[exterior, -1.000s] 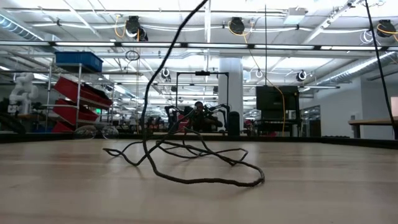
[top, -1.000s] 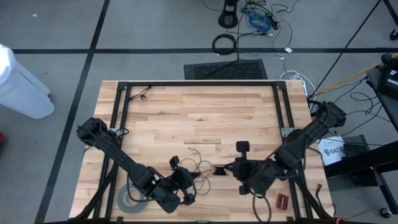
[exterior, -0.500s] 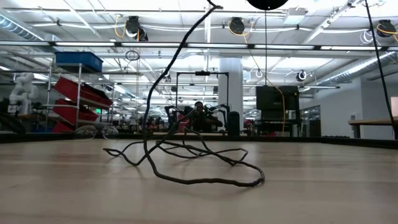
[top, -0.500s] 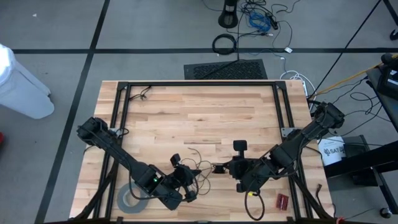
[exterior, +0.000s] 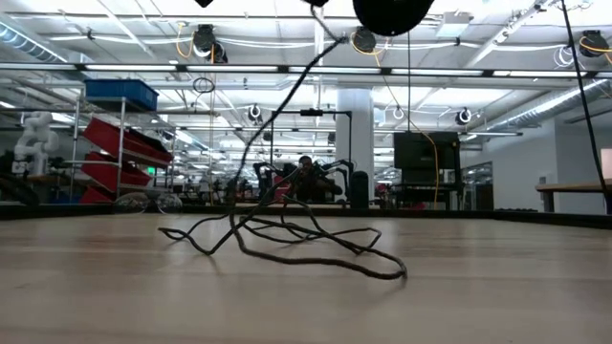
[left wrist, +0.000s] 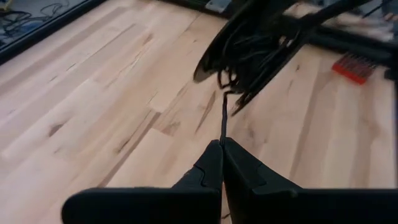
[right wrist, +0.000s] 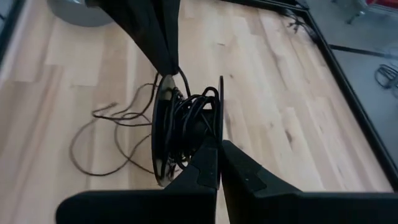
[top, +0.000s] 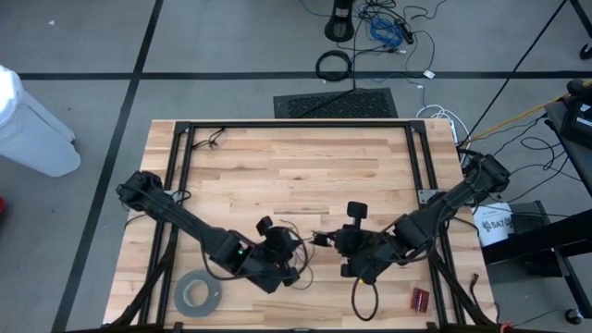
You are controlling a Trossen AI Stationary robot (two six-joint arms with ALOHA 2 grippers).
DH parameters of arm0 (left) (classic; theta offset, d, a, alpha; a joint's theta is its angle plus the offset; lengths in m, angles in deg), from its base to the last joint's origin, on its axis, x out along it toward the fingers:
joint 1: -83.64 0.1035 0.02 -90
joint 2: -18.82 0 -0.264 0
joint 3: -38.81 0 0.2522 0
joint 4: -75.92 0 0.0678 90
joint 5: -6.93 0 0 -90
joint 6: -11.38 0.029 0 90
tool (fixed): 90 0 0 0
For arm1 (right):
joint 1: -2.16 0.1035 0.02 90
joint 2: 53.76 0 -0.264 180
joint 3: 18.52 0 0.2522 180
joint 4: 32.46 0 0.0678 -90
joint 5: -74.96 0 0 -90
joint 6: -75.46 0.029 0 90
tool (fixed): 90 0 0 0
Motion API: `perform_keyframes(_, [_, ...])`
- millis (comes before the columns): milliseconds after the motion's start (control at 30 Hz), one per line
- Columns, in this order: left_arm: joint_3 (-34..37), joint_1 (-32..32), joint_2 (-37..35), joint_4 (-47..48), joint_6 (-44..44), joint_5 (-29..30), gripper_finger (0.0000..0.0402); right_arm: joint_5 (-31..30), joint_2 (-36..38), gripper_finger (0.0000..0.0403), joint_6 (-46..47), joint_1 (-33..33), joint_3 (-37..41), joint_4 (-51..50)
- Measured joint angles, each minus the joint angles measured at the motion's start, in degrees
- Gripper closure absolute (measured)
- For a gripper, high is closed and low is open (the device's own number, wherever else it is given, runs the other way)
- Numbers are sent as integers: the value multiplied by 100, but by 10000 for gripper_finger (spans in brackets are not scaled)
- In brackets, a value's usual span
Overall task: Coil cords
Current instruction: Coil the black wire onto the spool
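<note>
we see a pale wooden plank table [top: 296,166] on grey floor, with a bright workshop beyond. the thin dark wire [exterior: 287,239] sprawls in loops at lower centre, rising to its small round black disc [exterior: 392,14]. the left gripper [left wrist: 222,144] pinches the wire; the right gripper [right wrist: 219,144] clamps the disc. a grey tape roll [top: 197,294] sits lower left.

Your high camera looks straight down on the whole worktop [top: 305,166] and the floor around it, from well above. Your low camera sits at worktop height, facing level across the wood into the hall behind, close to the loose wire [exterior: 287,239]. Each wrist camera looks forward past its own claw, well above the wood. Both wrist views and the high view share the spot near the worktop's middle where the wire's disc [right wrist: 186,124] hangs.
</note>
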Motion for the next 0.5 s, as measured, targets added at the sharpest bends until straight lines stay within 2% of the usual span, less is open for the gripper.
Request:
perform_keyframes(133, [-191, 81, 2, 598, -148, -69, 396, -53, -59, 403, 39, -82, 0, -127])
perform_keyframes(400, [-233, 181, 0, 691, -148, -23, 395, -103, -68, 403, 39, -124, 0, -285])
perform_keyframes(500, [-234, 149, 0, 683, -73, 105, 378, -113, -65, 403, 62, -153, 0, -355])
